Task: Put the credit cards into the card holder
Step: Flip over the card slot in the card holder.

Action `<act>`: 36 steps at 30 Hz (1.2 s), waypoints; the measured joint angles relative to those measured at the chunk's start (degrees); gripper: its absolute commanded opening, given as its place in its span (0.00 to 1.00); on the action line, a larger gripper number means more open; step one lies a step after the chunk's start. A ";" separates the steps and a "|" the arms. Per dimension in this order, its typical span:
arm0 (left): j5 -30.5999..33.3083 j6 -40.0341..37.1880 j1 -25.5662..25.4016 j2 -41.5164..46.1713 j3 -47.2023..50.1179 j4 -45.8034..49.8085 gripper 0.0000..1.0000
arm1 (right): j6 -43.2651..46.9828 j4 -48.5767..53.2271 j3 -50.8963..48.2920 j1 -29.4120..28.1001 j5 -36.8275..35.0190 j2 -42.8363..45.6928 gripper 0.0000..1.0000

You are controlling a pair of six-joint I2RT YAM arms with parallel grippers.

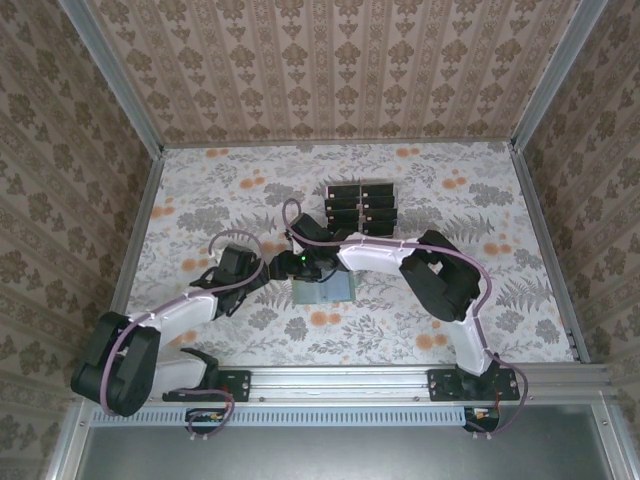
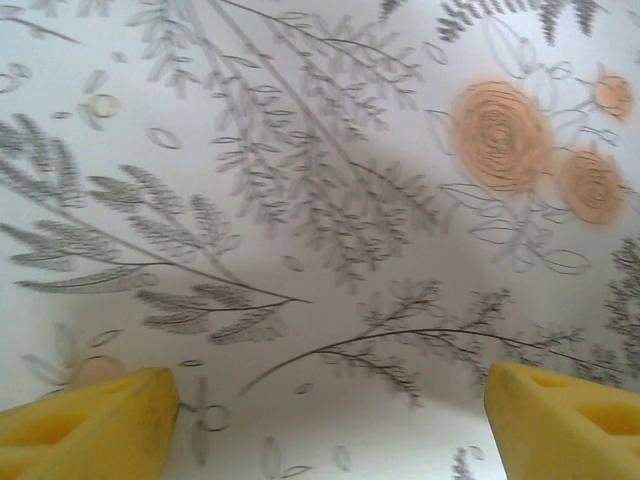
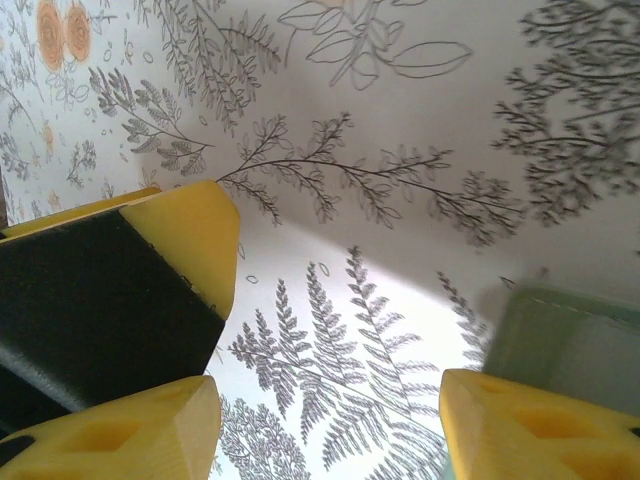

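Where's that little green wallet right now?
In the top view, the green wallet lies near the middle of the table, close beside the right gripper, with the black cards farther back.

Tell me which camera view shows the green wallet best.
The top external view. The wallet lies flat on the table there, with most of its square outline visible. The right wrist view catches one pale green stitched edge of it at the frame's right side, close up and cropped.

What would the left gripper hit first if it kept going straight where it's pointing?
Probably the floral tablecloth; nothing lies between the open fingers of the left gripper, though depth is unclear.
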State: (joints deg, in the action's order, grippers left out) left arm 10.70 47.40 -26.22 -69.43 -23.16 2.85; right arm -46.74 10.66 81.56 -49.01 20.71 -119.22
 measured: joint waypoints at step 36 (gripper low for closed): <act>-11.21 -5.64 -2.73 2.60 -5.44 1.88 0.83 | 6.12 8.87 -19.39 1.79 -17.62 19.69 0.83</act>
State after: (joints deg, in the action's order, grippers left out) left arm -0.51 41.76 -28.95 -66.83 -28.60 4.73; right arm -40.62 19.53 62.17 -47.22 3.09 -99.53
